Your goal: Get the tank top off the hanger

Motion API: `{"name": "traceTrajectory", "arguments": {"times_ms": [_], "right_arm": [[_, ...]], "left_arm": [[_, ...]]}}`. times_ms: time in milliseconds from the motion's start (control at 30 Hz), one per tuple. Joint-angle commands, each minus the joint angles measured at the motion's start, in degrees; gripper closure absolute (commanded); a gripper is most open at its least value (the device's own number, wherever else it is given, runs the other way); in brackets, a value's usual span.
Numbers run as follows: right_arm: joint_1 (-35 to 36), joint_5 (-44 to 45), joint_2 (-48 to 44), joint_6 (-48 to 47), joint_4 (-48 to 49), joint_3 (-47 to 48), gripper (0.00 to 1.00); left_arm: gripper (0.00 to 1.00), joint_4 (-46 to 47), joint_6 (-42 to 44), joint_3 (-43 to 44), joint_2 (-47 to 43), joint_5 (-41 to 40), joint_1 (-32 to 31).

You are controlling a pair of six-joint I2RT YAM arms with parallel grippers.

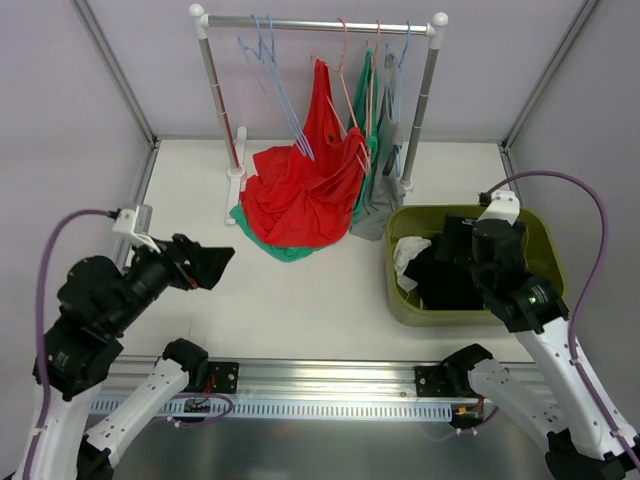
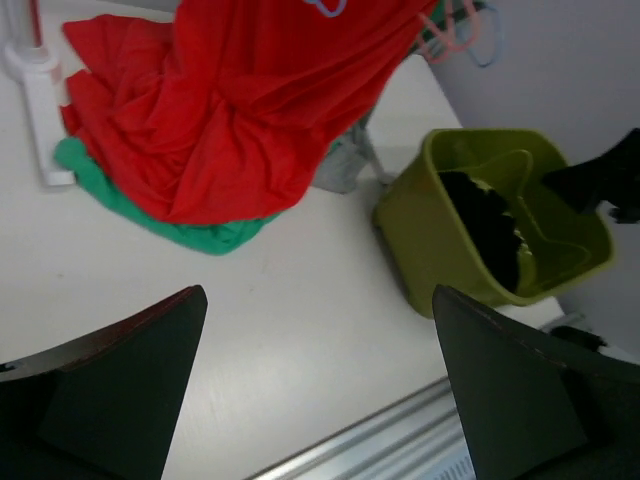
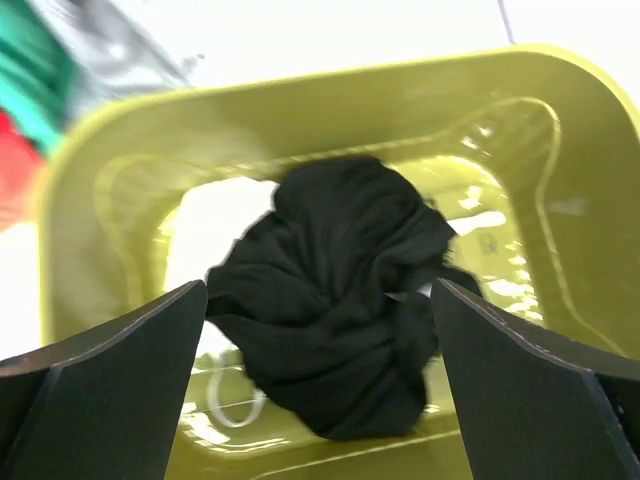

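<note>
right pincer agape above green bin; black garment, white cloth inside.

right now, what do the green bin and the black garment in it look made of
The green bin looks like moulded plastic, glossy, with bright highlights on its walls. The black garment looks like soft matte fabric, possibly knit, since it bunches in loose folds.

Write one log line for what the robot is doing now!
left gripper open, empty | right gripper open over green bin | black garment in bin | red top hanging on rack
</note>
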Motion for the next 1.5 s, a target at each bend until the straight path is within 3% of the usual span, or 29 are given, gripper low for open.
{"name": "traceTrajectory", "arguments": {"times_ms": [0, 133, 167, 200, 233, 300, 533, 667, 867, 900, 1000, 1267, 1467], "right_arm": [[-0.4, -5.1, -4.0, 3.4, 0.5, 3.7, 0.01], [-0.4, -9.2, -6.2, 4.6, 1.4, 3.1, 0.00], [-0.3, -10.7, -6.6, 5.1, 1.8, 2.4, 0.00], [-0.4, -12.0, -7.0, 5.7, 2.7, 1.9, 0.01], [-0.3, -14.3, -8.1, 6.4, 3.2, 1.5, 0.00], [-0.4, -16.3, -9.2, 7.8, 3.7, 0.0, 0.01], [-0.4, -35.4, -14.1, 8.7, 5.4, -5.8, 0.00], [-0.3, -38.4, -16.9, 8.7, 5.6, -8.1, 0.01], [-0.4, -40.1, -22.0, 6.8, 5.9, -9.5, 0.01], [-0.4, -40.5, -22.5, 6.3, 5.8, -9.5, 0.00], [-0.3, -40.6, -22.8, 5.7, 5.9, -9.4, 0.00], [-0.4, -41.8, -21.8, 6.5, 7.6, -11.2, 0.00], [-0.4, -41.9, -21.5, 7.1, 8.9, -12.2, 0.01]], "left_arm": [[0.01, 5.7, -3.6, 12.9, 9.8, 8.3, 0.1], [0.01, 8.7, -7.5, 24.4, 26.8, 12.6, -0.4], [0.01, 8.9, -7.5, 27.6, 34.7, 11.8, -1.7], [0.01, 8.9, -4.9, 34.8, 38.6, 8.7, -6.9], [0.01, 8.8, -3.2, 38.2, 42.4, -0.2, -9.7], [0.01, 8.7, -0.1, 49.6, 53.4, -6.3, -13.1], [0.02, 10.8, 3.3, 72.3, 78.8, -12.7, -13.2], [0.07, 12.3, 1.3, 80.9, 90.1, -17.7, -12.6], [0.31, 17.2, -3.1, 80.3, 95.0, -19.2, -11.0], [0.40, 17.3, -3.6, 80.2, 95.3, -18.9, -11.0], [0.54, 17.9, -4.9, 78.3, 94.6, -18.7, -11.0], [1.00, 19.4, -3.4, 75.9, 89.2, -18.0, -11.1], [1.00, 19.8, -0.2, 74.5, 83.2, -18.5, -11.2]]}}
